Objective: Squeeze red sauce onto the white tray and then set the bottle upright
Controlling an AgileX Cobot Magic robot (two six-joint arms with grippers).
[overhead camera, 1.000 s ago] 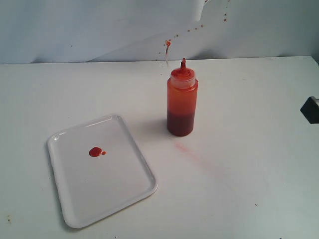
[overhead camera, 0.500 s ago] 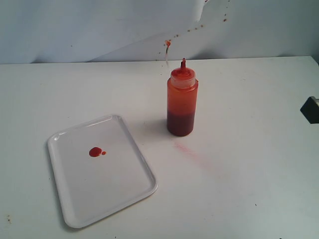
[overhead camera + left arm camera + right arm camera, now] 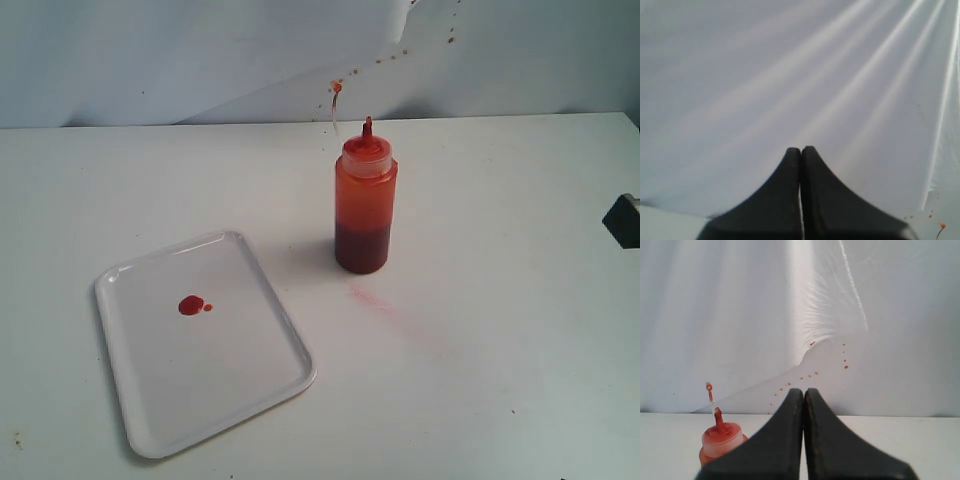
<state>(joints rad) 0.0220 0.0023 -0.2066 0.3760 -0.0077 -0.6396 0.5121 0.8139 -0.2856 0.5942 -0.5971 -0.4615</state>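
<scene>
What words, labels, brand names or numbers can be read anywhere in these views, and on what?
None: no view shows any readable text.
The bottle has no label or print.
The white tray is plain, holding only the red sauce.
The backdrop shows only red spatter, no sign or writing.

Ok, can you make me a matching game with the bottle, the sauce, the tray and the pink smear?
Things:
1. bottle
2. sauce
3. tray
4. smear

Clues:
A. small dark-red blob lying on the tray
B. faint pink, beside the bottle
C. standing upright
D. white and flat, with a low rim

Pairs: 1-C, 2-A, 3-D, 4-B
</scene>
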